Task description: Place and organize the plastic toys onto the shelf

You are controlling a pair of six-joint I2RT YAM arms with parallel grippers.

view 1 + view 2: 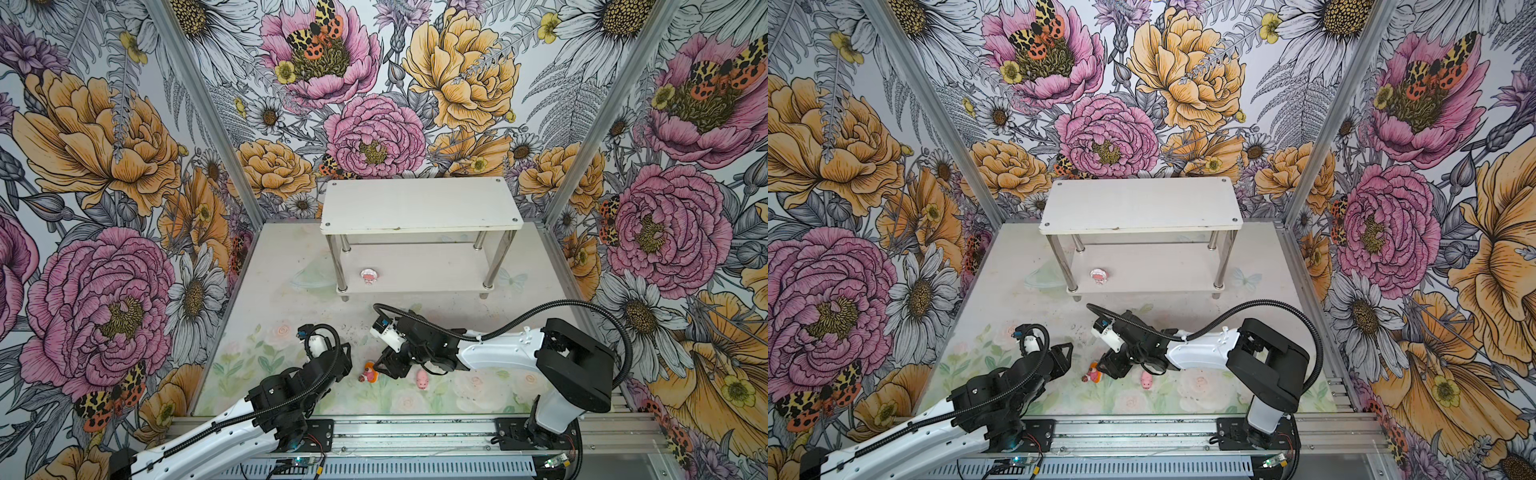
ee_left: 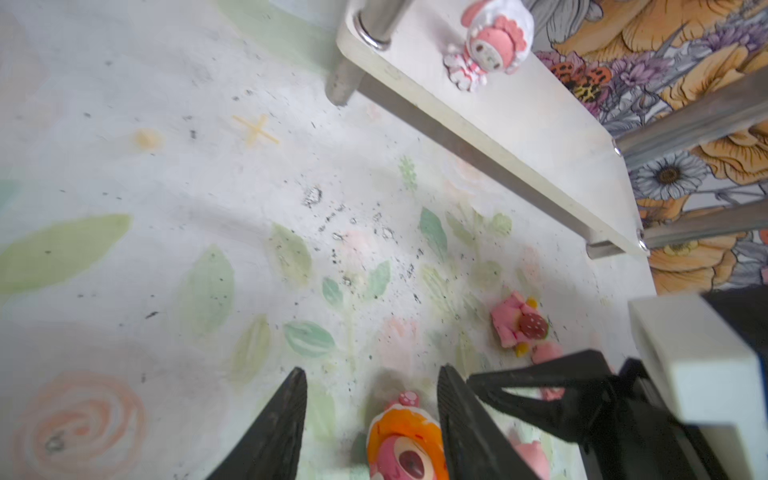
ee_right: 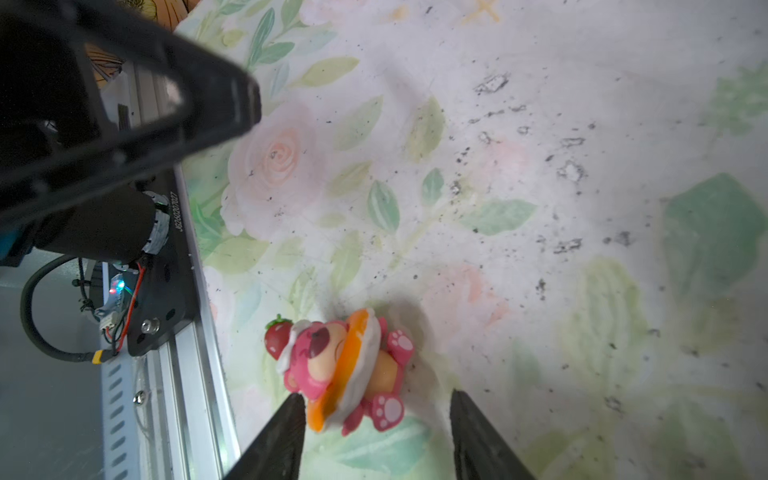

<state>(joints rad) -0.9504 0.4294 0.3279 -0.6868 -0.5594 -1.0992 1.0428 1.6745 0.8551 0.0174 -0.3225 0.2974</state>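
The white two-tier shelf (image 1: 419, 208) (image 1: 1140, 205) stands at the back; a white-rimmed toy (image 1: 368, 276) (image 1: 1099, 276) (image 2: 496, 39) sits on its lower tier. An orange-rimmed toy (image 1: 369, 372) (image 1: 1093, 372) (image 2: 405, 440) (image 3: 345, 365) lies on the table at the front. My left gripper (image 1: 348, 361) (image 2: 372, 370) is open with this toy just beyond its fingertips. My right gripper (image 1: 377, 366) (image 3: 376, 395) is open too, its tips just short of the toy from the opposite side. A pink pig (image 1: 422, 380) (image 1: 1146, 380) lies right of it.
In the left wrist view, another pink toy with a strawberry and yellow bits (image 2: 519, 324) lies on the table beyond the right gripper's finger (image 2: 540, 382). The two grippers are close together. A metal rail (image 1: 415, 432) runs along the front, and flowered walls enclose the other sides.
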